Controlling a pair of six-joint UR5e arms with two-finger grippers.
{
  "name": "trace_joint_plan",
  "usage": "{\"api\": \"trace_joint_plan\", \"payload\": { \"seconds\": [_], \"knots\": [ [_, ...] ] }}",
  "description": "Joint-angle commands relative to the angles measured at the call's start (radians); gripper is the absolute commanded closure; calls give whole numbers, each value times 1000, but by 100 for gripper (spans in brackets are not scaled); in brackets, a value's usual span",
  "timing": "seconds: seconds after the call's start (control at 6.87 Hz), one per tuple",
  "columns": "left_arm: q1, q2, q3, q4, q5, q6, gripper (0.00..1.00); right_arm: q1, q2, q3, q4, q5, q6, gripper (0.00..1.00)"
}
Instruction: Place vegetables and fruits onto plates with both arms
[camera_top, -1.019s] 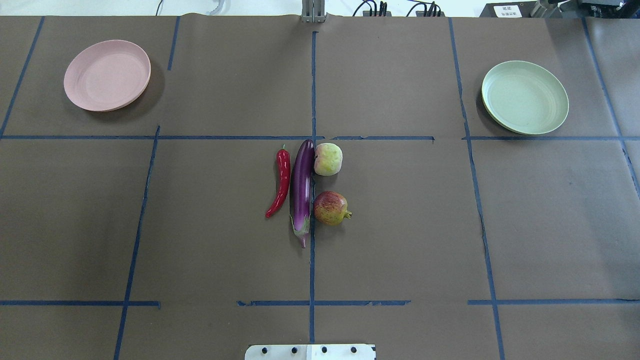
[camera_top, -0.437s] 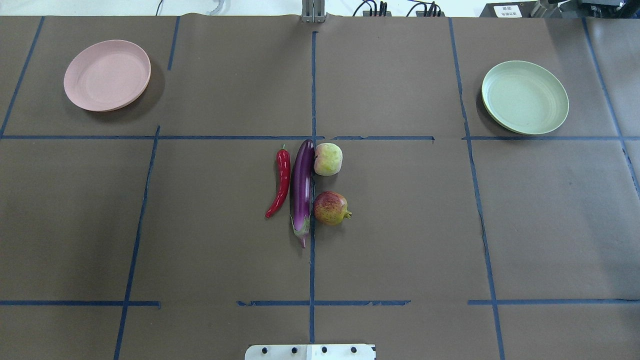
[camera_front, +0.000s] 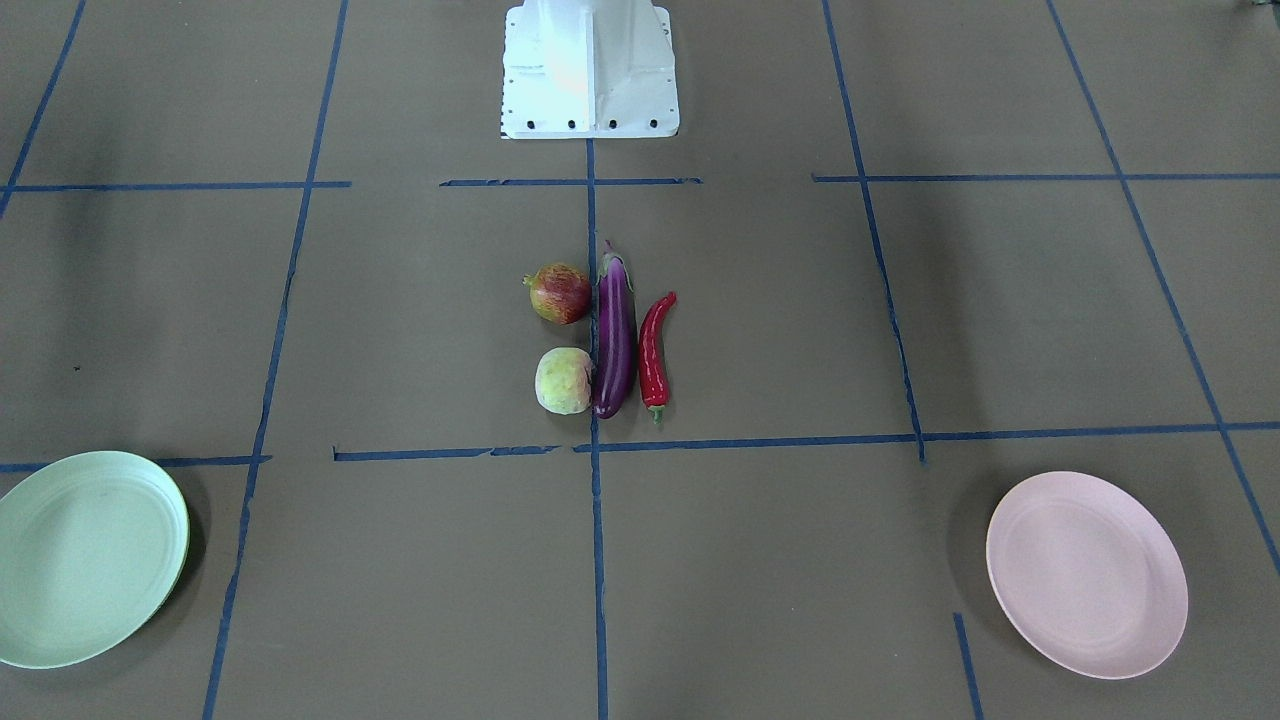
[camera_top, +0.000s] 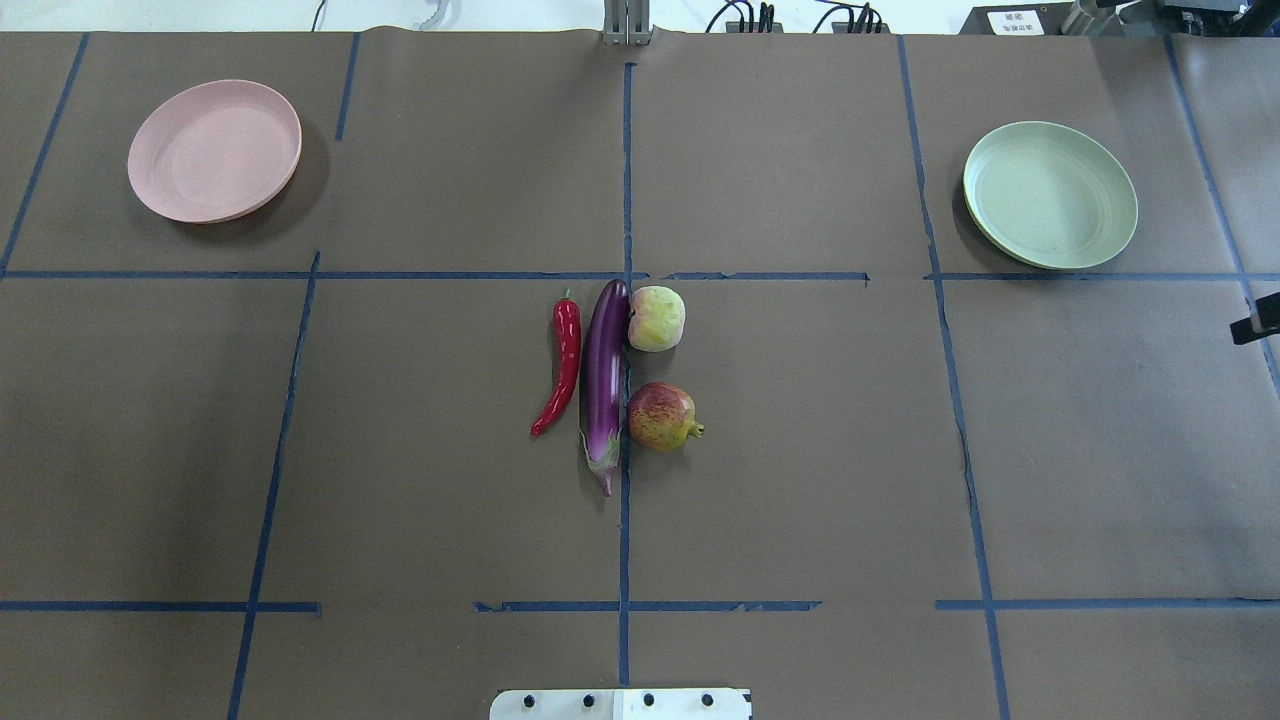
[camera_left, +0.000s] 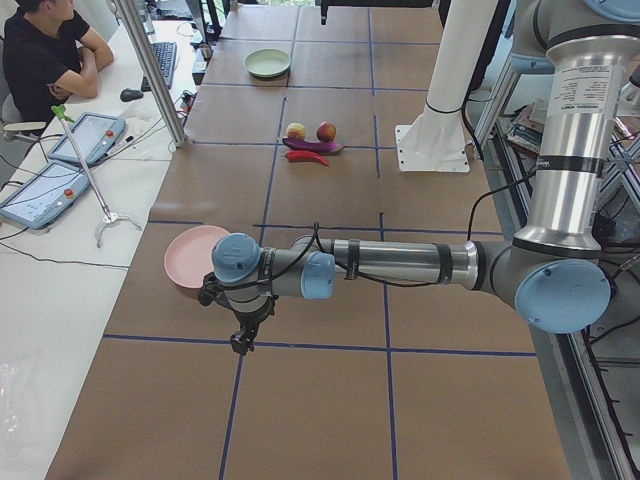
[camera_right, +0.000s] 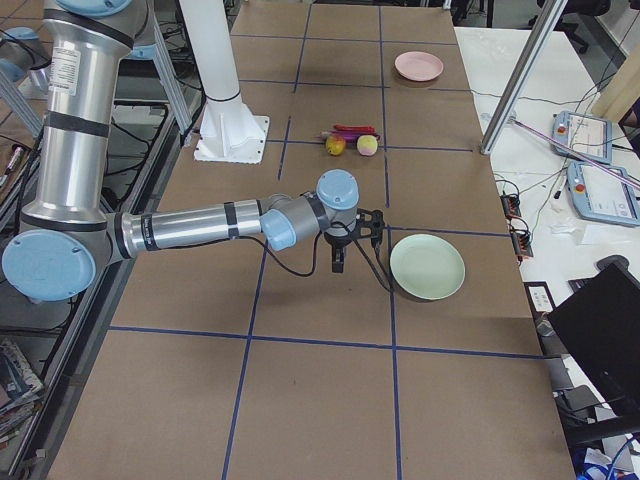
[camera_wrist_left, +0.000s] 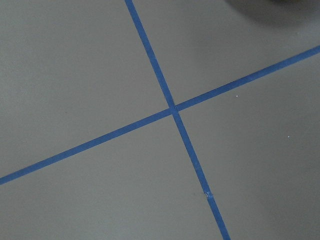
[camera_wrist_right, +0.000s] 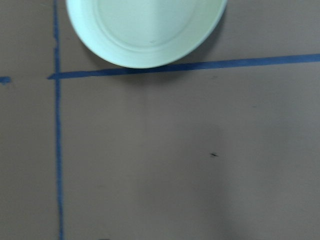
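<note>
While the produce and both plates are sitting exactly where they were a second ago, a black piece (camera_top: 1255, 328) at the end of the right arm (camera_right: 190, 228) is now poking into the overhead view at its right edge, on the robot's side of the green plate (camera_top: 1050, 195); nothing was showing there before. Right gripper (camera_right: 338, 262) is hanging over bare table (camera_top: 800, 480) near the green plate, not touching it and carrying nothing; its jaws are standing apart, cannot tell how far. Left gripper (camera_left: 241, 342) is hanging likewise near the pink plate (camera_top: 214, 150), empty, open too, how far unreadable as well. Plates are lying bare at the far corners, pink on the robot's left, green on its right. Produce is lying clustered mid-table along the centre tape line (camera_top: 624, 540). Eggplant (camera_top: 604, 385): long, glossy purple, cap pointing toward the robot. Chili (camera_top: 563, 365): shiny red, curved, green stem pointing away, just beside the eggplant's left. Peach (camera_top: 656, 318): pale yellow-green with a pink blush, touching the eggplant's far end on the right. Red-yellow fruit (camera_top: 660, 416): mottled, small crown sticking out sideways, just beside the eggplant, nearer the robot than the peach.
</note>
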Motion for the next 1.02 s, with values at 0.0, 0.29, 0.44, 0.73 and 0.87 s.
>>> {"api": "trace_joint_plan", "payload": {
  "seconds": [0.0,0.29,0.44,0.73,0.87],
  "knots": [
    [10,0,-2,-7,0,-10,0,-195,187,9,90,-51,438,0],
    [16,-2,-3,-21,-2,-10,0,-487,406,-11,65,-302,807,0],
    [16,-2,-3,-27,0,-12,0,-553,520,-28,-61,-344,844,0],
    [16,-2,-7,-27,-2,-12,0,-634,777,-168,-272,-433,887,0],
    [16,-2,-7,-27,-2,-12,0,-653,821,-236,-272,-438,894,0]
  ]
}}
